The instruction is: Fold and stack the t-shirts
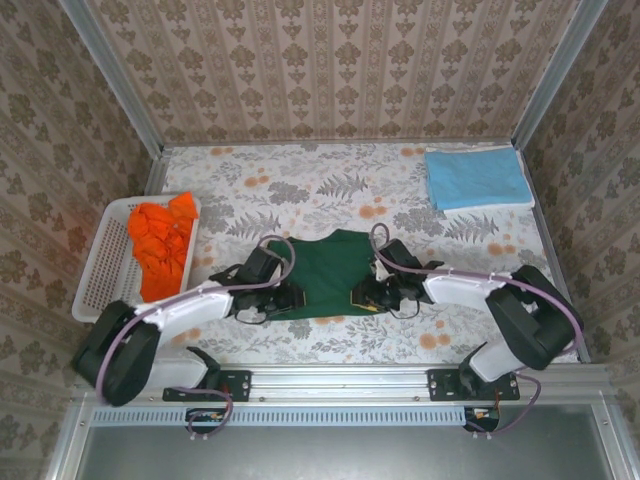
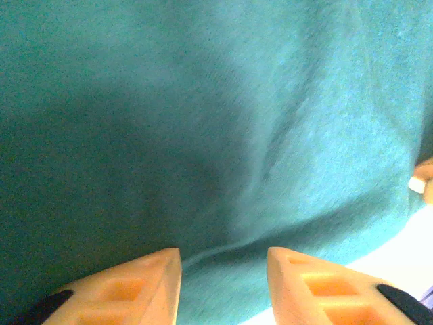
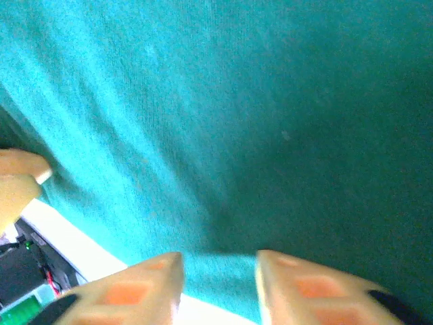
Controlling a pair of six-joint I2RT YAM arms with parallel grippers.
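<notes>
The green shirt (image 1: 335, 272) lies flat on the table (image 1: 300, 185), at the middle of the near edge, its near corners covered by the two grippers, so we cannot make out its whole outline. Up close the cloth is a soft, fine knit with shallow creases, and shadow blurs much of it. The left gripper (image 1: 285, 298) sits at the shirt's near left corner. In its wrist view the orange, hollow-ribbed fingers (image 2: 128, 288) of this gripper (image 2: 223, 261) stand part open with the cloth's edge across the gap. We cannot tell whether they pinch it. The right gripper (image 1: 362, 292) sits at the near right corner. In its own view this gripper (image 3: 218, 264) has its jaws likewise a little apart over a strip of green, grip unclear. The blue shirt (image 1: 477, 178) lies folded to a neat rectangle in the far right corner. The orange shirts (image 1: 163, 243) are bunched in a white lattice basket (image 1: 105, 265) at the left, their number hidden in the heap.
</notes>
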